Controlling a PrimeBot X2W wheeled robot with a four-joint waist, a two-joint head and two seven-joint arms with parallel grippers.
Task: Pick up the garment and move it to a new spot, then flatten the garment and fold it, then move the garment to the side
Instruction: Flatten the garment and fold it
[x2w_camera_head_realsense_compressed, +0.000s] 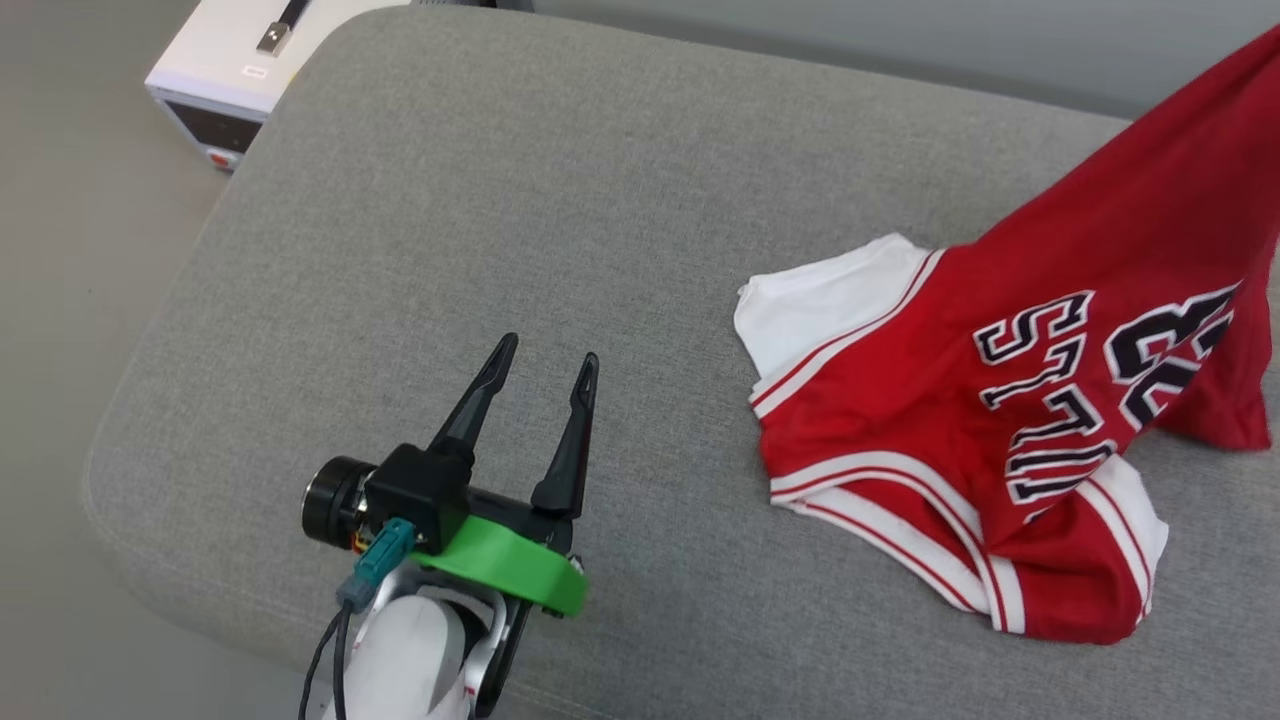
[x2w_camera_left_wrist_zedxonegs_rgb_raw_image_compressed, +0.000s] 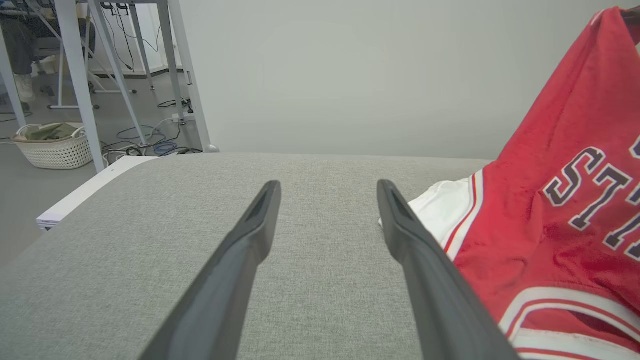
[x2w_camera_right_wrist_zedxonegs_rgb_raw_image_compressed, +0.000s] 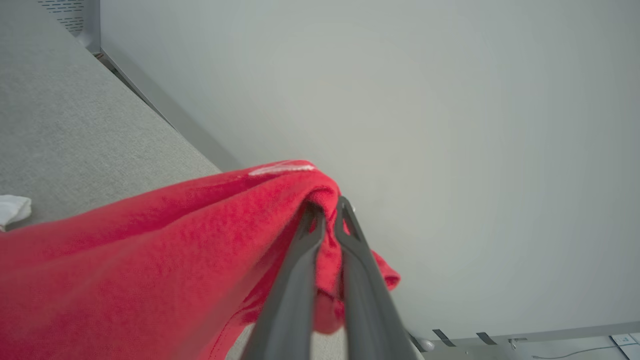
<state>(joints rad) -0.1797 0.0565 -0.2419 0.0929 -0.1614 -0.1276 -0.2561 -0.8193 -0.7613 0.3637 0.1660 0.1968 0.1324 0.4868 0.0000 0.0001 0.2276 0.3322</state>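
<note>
garment: the garment is half raised off the grey cushion, just right of the spread fingers
right gripper: pinched on a red fold
left gripper: wide, empty
around: white box past the cushion's far-left corner

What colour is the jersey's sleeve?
White sleeve, red-striped trim; clearest in the head view.

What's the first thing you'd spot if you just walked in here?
The bright red shirt with black letters, on the right of the grey cushion, one end lifted up. The right claw is pinched shut on that raised end. The left claw hovers open at the lower left.
</note>
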